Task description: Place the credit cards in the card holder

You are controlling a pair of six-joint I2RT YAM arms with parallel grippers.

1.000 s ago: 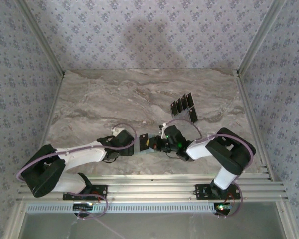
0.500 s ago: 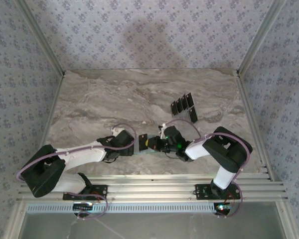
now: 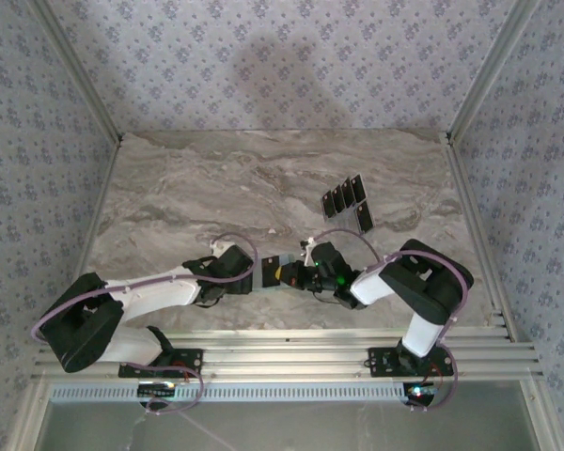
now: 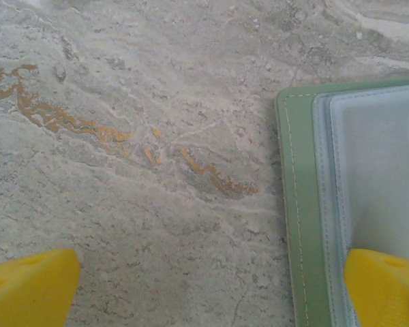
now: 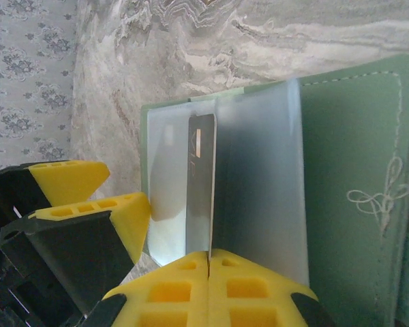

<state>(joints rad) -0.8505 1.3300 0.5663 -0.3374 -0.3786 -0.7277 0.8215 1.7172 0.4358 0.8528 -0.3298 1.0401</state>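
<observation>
Surface: grey-veined marble table (image 3: pixel 188 197) | Right of centre: short row of dark credit cards (image 3: pixel 346 199) | Near edge, middle: pale green card holder (image 4: pixel 301 204), lying open

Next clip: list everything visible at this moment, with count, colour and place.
table: one, grey-beige marble pattern, under everything
walls: three, blue-grey patterned, around the table
card holder: one, pale green with frosted sleeves, lying open near the table's front edge
held card: one, dark, edge-on against the holder's sleeves
loose cards: about five, dark, in a row right of the table's centre
left arm: one, white and black, reaching in from the left
right arm: one, white and black, reaching in from the right
left gripper: one, yellow fingers, open, one finger over the holder's sleeves
right gripper: one, yellow fingers, shut on the held card
</observation>
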